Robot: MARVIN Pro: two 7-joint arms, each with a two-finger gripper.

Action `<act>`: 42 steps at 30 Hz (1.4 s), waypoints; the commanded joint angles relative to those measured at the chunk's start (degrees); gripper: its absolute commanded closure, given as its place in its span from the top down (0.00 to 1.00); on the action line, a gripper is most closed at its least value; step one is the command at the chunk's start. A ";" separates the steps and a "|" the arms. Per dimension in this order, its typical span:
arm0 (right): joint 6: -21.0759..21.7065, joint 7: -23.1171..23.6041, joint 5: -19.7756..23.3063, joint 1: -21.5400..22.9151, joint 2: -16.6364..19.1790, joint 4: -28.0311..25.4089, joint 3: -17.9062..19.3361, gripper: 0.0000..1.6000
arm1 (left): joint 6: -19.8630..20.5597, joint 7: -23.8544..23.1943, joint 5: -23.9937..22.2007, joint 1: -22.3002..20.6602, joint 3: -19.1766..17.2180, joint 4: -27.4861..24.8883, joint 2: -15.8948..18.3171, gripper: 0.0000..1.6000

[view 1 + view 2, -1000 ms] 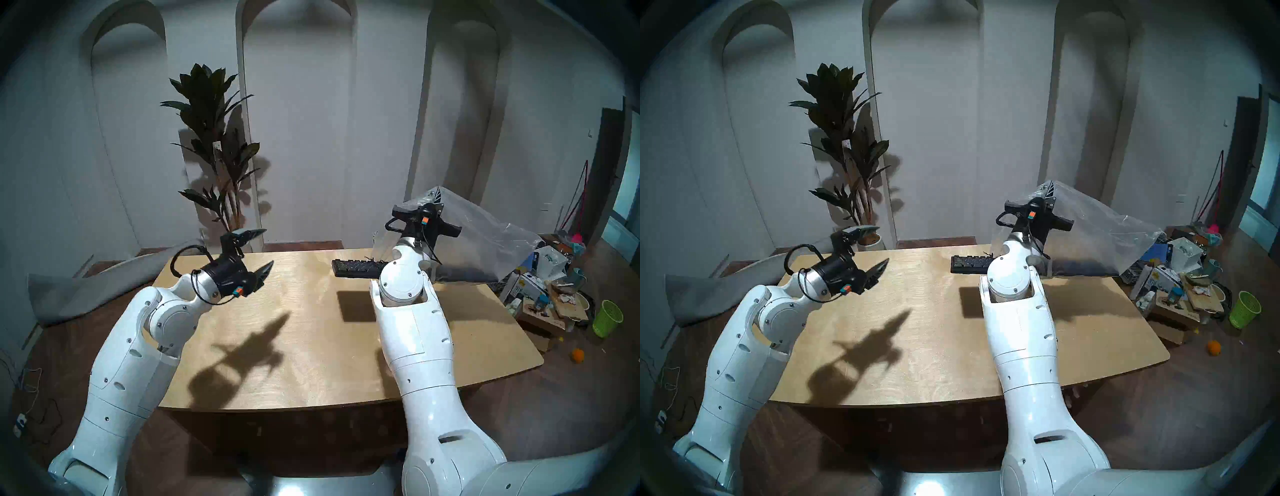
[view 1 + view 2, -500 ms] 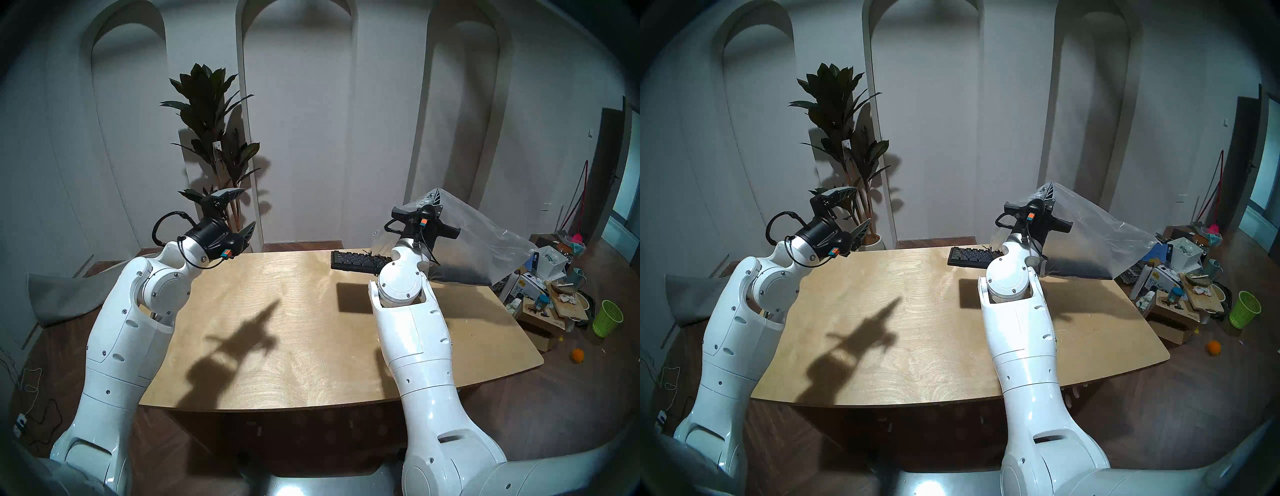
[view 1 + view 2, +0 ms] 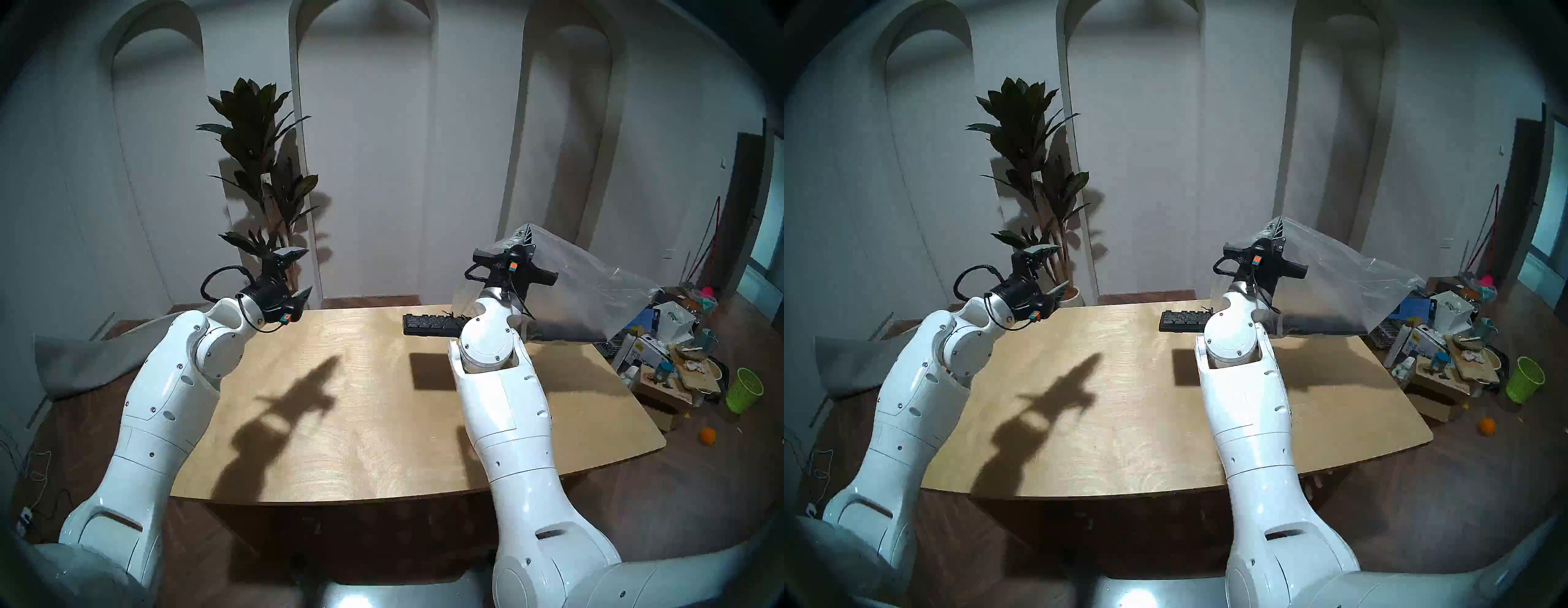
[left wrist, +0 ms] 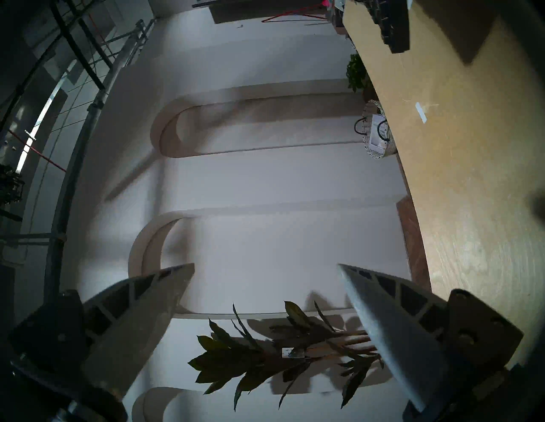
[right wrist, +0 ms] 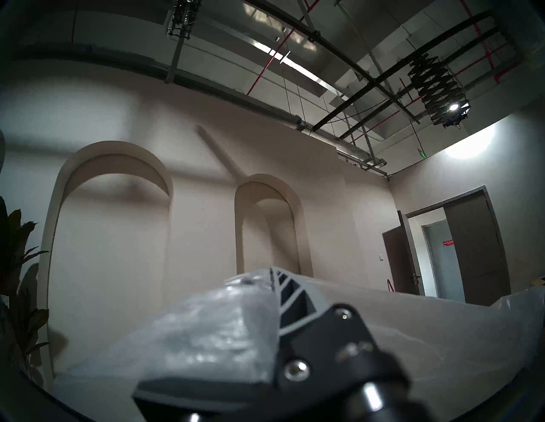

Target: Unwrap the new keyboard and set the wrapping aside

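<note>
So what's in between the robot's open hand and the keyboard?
Nothing but bare wooden table with shadows on it. In the head view, the open left gripper is off to the left, and the keyboard sticks out of the plastic bag.

black keyboard point(image 3: 430, 325) half out — clear wrapping point(image 3: 594, 293) lifted

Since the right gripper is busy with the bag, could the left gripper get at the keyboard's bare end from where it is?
Probably yes: the left gripper is open and empty, and bare table lies between it and the keyboard.
</note>
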 commanded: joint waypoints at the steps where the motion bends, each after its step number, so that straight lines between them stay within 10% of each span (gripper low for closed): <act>1: -1.05 1.65 0.49 3.23 0.99 -0.96 -0.25 0.00 | -2.01 3.33 4.56 -5.80 2.69 3.58 0.37 1.00; 28: -5.51 10.46 6.47 4.81 3.57 0.48 -3.82 0.00 | -12.55 26.45 21.15 -8.37 17.41 7.54 0.31 1.00; 42: -9.67 15.66 11.98 5.38 5.69 1.31 -4.20 0.00 | -22.70 34.02 16.58 -9.99 22.22 8.62 -1.31 1.00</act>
